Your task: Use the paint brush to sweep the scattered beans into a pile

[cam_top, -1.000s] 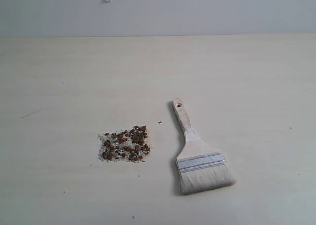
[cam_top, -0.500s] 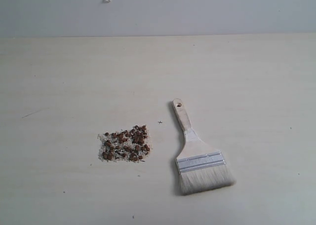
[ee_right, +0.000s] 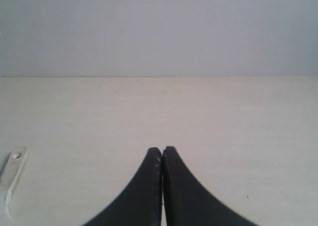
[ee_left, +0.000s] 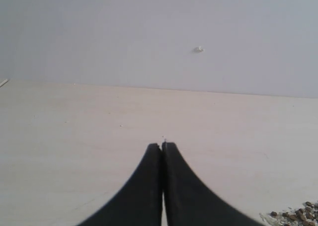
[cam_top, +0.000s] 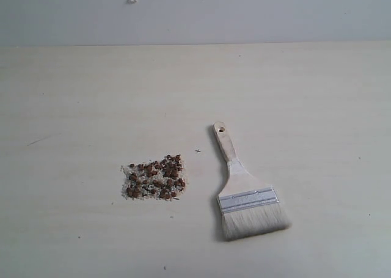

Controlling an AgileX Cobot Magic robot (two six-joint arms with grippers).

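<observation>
The reddish-brown beans (cam_top: 156,176), mixed with whitish grains, lie as one compact pile on the pale table, left of the paint brush (cam_top: 245,191). The brush lies flat, its bristles toward the front edge and its holed wooden handle pointing away. Neither gripper shows in the exterior view. My left gripper (ee_left: 162,145) is shut with nothing in it, above bare table; a few beans (ee_left: 298,215) show at the corner of its view. My right gripper (ee_right: 162,149) is shut and empty as well, with the brush handle end (ee_right: 13,169) off to one side of its view.
The pale wooden table (cam_top: 293,95) runs back to a grey wall (cam_top: 244,12) that carries a small white blob (cam_top: 131,0). A tiny dark speck (cam_top: 198,150) lies between the pile and the brush handle.
</observation>
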